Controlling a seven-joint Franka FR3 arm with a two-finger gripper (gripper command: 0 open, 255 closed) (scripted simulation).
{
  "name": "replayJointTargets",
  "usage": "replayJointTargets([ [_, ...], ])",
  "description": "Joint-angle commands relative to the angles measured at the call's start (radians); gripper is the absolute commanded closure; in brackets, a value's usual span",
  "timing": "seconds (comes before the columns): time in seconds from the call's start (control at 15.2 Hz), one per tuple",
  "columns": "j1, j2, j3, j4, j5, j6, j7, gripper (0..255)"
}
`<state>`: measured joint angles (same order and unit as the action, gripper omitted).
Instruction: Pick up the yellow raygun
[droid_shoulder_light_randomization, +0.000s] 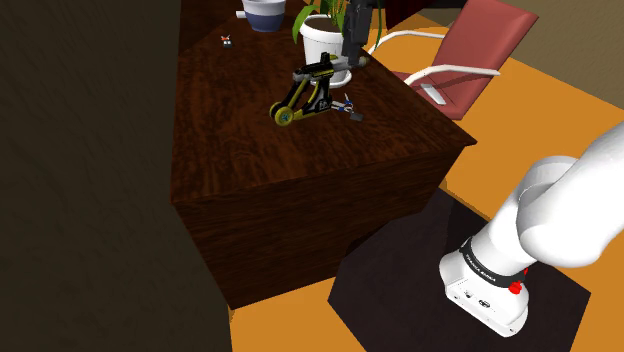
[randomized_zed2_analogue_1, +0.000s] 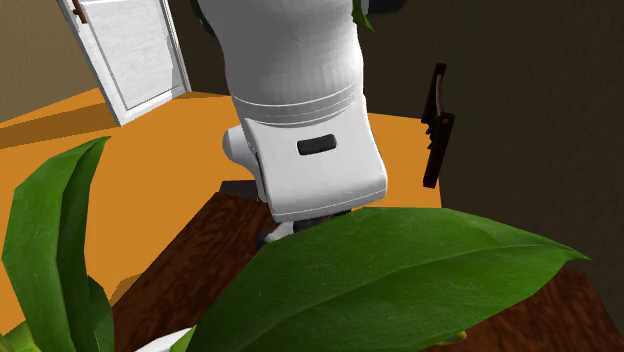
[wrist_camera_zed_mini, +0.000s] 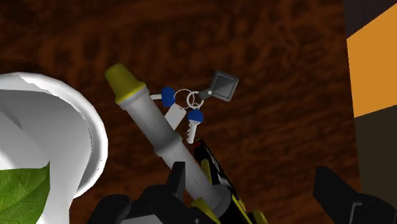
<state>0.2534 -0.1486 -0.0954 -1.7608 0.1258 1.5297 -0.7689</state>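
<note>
Looking along the tool (droid_shoulder_light_randomization: 347, 60) in the wrist view, you get the raygun (wrist_camera_zed_mini: 162, 133) only in part. Its grey barrel with the yellow tip runs out ahead, while its black-and-yellow body is cut off at the picture's edge. There it merges with the black of the tool, so you cannot tell whether the nearer finger touches it. The other finger (wrist_camera_zed_mini: 343, 194) stands well apart from the gun with bare wood between them, so the tool is spread wide.

In the shoulder view you find the raygun on the dark wooden surface (droid_shoulder_light_randomization: 240, 140), right under the tool. One end rests on the wood and the other end is tilted up toward the fingers.

A bunch of keys (wrist_camera_zed_mini: 191, 102) with blue heads lies just beside the barrel. A white pot (wrist_camera_zed_mini: 86, 127) with a green plant stands close on the barrel's other side.

In the second exterior view a big green leaf (randomized_zed2_analogue_1: 400, 270) and the white arm (randomized_zed2_analogue_1: 300, 120) block most of the surface from you.

Beyond the surface you can see a white door and the orange floor (droid_shoulder_light_randomization: 540, 120).
</note>
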Motion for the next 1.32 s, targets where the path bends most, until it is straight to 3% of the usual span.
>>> replayJointTargets([
  [0.0, 0.018, 0.065, 0.002, 0.095, 0.029, -0.033, -0.095, 0],
  [0.66, 0.020, 0.059, 0.006, -0.011, 0.033, 0.064, -0.125, 0],
  [0.73, 0.020, 0.057, 0.006, -0.013, 0.033, 0.064, -0.126, 255],
  [1.25, 0.020, 0.058, 0.006, -0.012, 0.033, 0.064, -0.126, 255],
])
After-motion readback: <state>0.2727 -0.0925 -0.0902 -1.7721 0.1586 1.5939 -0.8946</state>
